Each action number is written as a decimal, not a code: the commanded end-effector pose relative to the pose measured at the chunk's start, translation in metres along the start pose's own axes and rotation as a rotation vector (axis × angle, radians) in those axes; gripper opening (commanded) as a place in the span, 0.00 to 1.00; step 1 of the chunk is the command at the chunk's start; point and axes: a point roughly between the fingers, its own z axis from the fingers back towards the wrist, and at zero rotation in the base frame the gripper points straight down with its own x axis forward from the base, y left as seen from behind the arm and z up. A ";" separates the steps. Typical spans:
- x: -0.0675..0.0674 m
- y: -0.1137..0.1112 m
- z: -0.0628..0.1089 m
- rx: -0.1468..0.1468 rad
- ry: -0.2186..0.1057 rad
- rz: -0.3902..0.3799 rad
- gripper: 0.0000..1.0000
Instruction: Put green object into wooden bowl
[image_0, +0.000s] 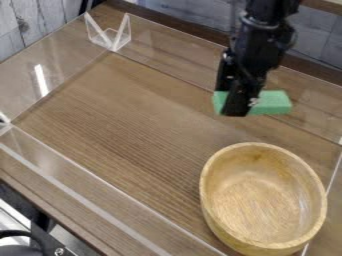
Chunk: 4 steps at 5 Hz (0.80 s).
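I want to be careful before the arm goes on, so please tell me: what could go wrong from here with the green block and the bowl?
The gripper seems to hold the green block with much of it sticking out to one side, so it might tilt or slip. The block is not over the wooden bowl yet; dropped now, it would probably land on the table or strike the rim.
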 end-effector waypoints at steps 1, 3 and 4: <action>-0.001 -0.025 0.018 0.020 -0.056 0.107 0.00; 0.004 -0.078 -0.017 0.004 -0.067 0.067 0.00; 0.006 -0.105 -0.017 0.009 -0.083 0.071 0.00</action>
